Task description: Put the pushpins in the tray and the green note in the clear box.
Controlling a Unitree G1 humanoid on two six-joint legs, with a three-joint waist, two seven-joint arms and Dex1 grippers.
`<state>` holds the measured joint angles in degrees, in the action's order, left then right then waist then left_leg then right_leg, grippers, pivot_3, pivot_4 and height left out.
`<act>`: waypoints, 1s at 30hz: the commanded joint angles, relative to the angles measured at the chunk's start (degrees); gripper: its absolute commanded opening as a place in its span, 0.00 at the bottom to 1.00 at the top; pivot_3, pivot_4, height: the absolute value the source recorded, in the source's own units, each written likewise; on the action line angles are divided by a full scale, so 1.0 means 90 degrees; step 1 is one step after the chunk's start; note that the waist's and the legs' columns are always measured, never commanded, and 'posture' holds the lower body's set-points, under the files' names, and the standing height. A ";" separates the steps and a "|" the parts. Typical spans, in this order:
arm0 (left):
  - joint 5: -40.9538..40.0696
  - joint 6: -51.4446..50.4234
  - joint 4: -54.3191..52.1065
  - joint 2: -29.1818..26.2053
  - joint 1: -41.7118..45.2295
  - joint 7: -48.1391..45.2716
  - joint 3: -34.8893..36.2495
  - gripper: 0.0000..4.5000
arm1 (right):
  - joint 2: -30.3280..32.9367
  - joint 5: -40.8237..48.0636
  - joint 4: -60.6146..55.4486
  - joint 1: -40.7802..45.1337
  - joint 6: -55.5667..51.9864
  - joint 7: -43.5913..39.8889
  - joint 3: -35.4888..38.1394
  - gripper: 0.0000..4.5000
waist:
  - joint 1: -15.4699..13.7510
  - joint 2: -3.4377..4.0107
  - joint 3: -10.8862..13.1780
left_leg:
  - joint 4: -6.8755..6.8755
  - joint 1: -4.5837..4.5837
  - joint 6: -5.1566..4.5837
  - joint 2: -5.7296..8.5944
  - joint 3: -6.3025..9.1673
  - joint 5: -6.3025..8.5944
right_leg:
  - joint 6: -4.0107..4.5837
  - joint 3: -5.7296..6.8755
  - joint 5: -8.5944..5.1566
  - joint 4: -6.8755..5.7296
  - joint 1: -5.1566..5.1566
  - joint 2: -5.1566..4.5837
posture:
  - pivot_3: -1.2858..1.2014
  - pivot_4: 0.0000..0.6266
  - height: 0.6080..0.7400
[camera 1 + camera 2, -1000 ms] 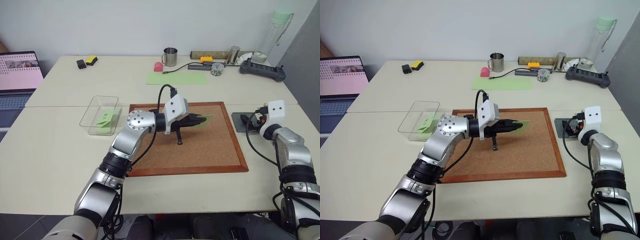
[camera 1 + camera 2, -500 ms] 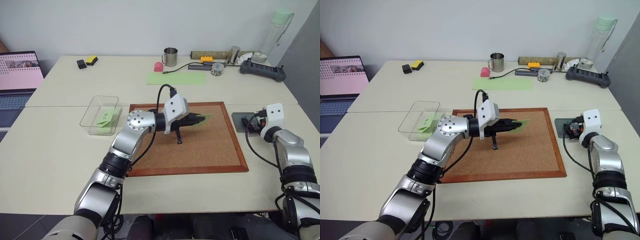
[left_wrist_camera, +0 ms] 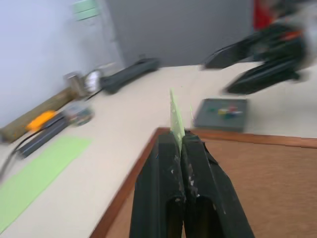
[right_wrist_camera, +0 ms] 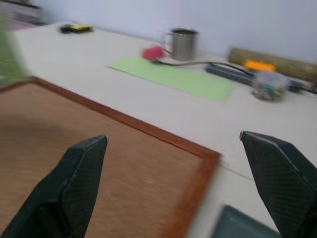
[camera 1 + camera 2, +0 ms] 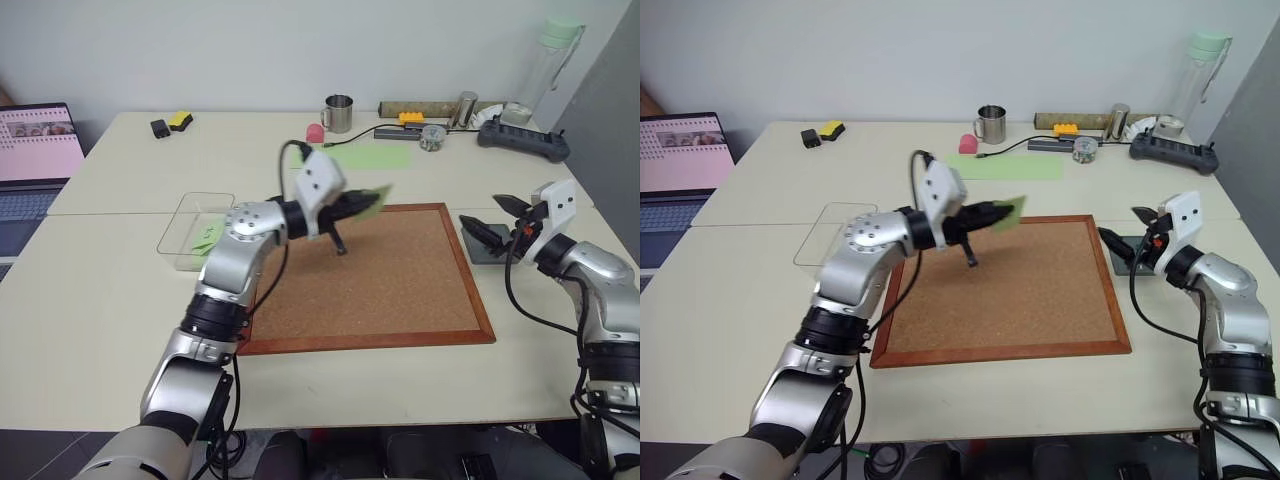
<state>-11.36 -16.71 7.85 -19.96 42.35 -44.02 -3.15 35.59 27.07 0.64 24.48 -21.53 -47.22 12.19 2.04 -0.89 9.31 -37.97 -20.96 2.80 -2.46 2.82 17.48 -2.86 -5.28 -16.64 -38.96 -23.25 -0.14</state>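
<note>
Left wrist view: the two black fingers (image 3: 171,163) are seen pressed together on the lower edge of the green note (image 3: 176,116), which stands up edge-on from between them. From the head views, the left gripper (image 5: 352,206) is held level above the far rim of the corkboard (image 5: 385,280), the note (image 5: 368,203) carried clear of the board at about 12 o'clock from the board's middle. The right gripper (image 5: 495,218) is seen spread wide and empty, its fingers (image 4: 81,173) parted, raised over the tray (image 5: 480,243), which lies just beside the board at about 3 o'clock. Small coloured pushpins (image 3: 224,112) are shown lying inside the tray (image 3: 218,118), so that half of the task is judged done, though their number cannot be told. The clear box (image 5: 195,229) sits at about 9 o'clock from the board, just beside its rim; something light green (image 5: 207,240) is already seen inside it, and whether this is another note cannot be told. The held note is judged still to be carried over to the box and released there; that placing is what is left.
</note>
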 commanded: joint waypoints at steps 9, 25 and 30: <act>0.1268 -0.0250 -0.1091 -0.1069 -0.1482 0.2847 0.1602 0.00 | -0.0177 0.1850 -0.2557 0.0234 -0.1900 0.0548 -0.0166 1.00 | -0.0056 -0.0004 0.0001 | -0.0003 -0.0008 0.0001 -0.0001 0.0011 0.0000 | 0.0000 0.0020 0.0000 0.0001 0.0001 -0.0010 | 0.52 0.24 1.00; 0.1798 -0.0453 -0.0933 -0.1079 -0.2055 0.3731 0.1557 0.37 | -0.0077 0.1883 -0.2681 0.0186 -0.2035 0.0481 -0.0236 1.00 | -0.0126 -0.0010 0.0003 | -0.0003 -0.0013 0.0002 0.0000 0.0017 0.0000 | 0.0000 0.0034 0.0000 0.0001 0.0001 -0.0014 | 0.52 0.24 1.00; 0.1733 -0.0383 -0.0911 -0.1099 -0.2029 0.3632 0.1533 0.58 | -0.0038 0.1878 -0.2687 0.0178 -0.2034 0.0440 -0.0230 1.00 | -0.0123 -0.0010 0.0003 | -0.0002 -0.0013 0.0001 0.0000 0.0017 0.0000 | 0.0000 0.0034 0.0000 0.0001 0.0001 -0.0014 | 0.52 0.24 1.00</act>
<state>4.20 -21.19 0.58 -28.87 23.36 -10.84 10.52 34.70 42.86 -21.24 25.87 -40.33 -42.72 9.76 0.93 -0.98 9.34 -38.00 -21.08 2.81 -2.46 2.97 17.48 -2.86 -4.98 -16.64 -38.95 -23.24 -0.27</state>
